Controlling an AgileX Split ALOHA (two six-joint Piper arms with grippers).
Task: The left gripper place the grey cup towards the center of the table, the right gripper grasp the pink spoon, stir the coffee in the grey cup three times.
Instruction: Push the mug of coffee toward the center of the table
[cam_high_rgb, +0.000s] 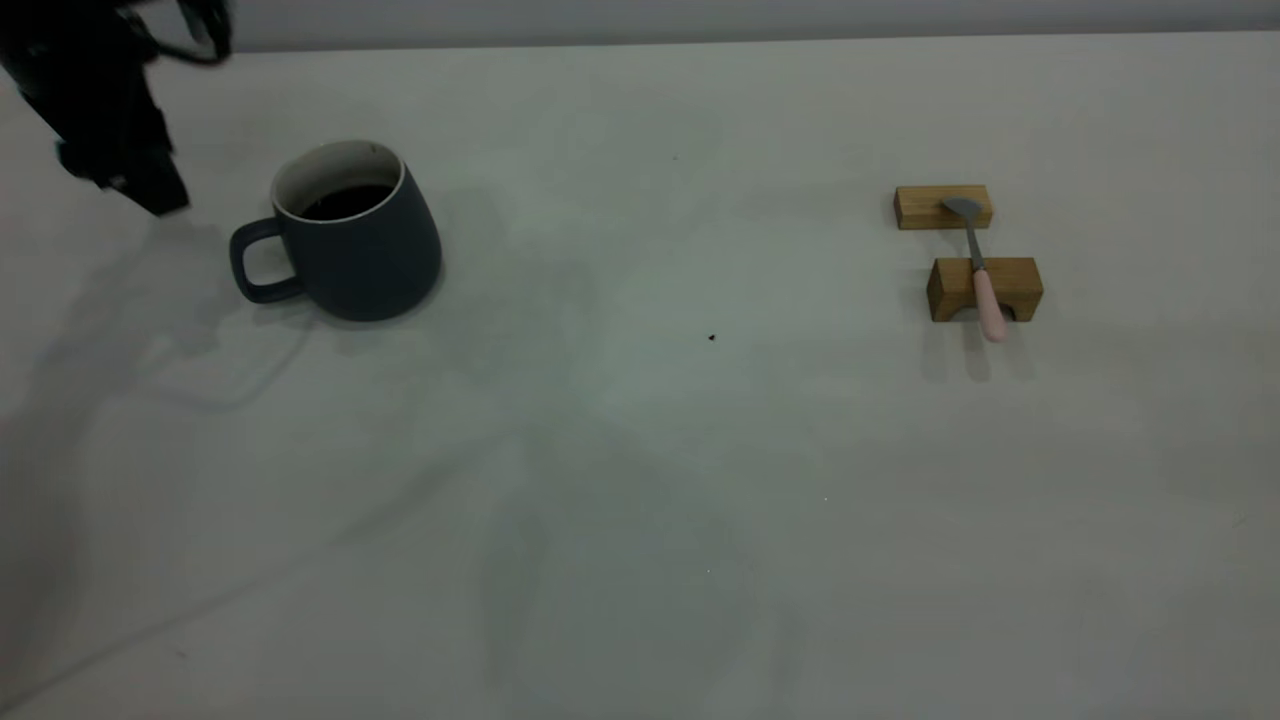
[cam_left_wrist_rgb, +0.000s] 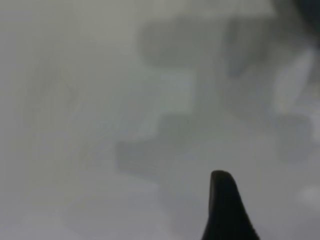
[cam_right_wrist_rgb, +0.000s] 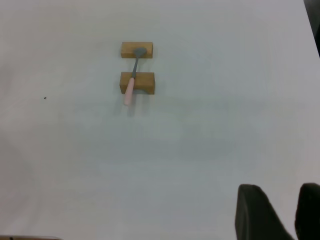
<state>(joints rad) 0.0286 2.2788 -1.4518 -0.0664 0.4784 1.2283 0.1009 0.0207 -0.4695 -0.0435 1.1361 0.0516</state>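
The grey cup (cam_high_rgb: 350, 245) stands on the table (cam_high_rgb: 640, 480) at the far left, handle turned towards the left edge, with dark coffee (cam_high_rgb: 345, 202) inside. My left gripper (cam_high_rgb: 140, 185) hangs just left of the cup's handle, apart from it. Its wrist view shows one dark finger (cam_left_wrist_rgb: 224, 205) over bare, shadowed table and a wide gap beside it, so it is open. The pink spoon (cam_high_rgb: 980, 275) lies across two wooden blocks at the right, also seen as the spoon (cam_right_wrist_rgb: 131, 85) in the right wrist view. My right gripper (cam_right_wrist_rgb: 280, 189) is far from it, part open and empty.
The spoon's metal bowl rests on the far wooden block (cam_high_rgb: 915, 207) and its neck on the near arched block (cam_high_rgb: 1015, 280). A tiny dark speck (cam_high_rgb: 712, 338) marks the table's middle. The table's back edge runs along the top of the exterior view.
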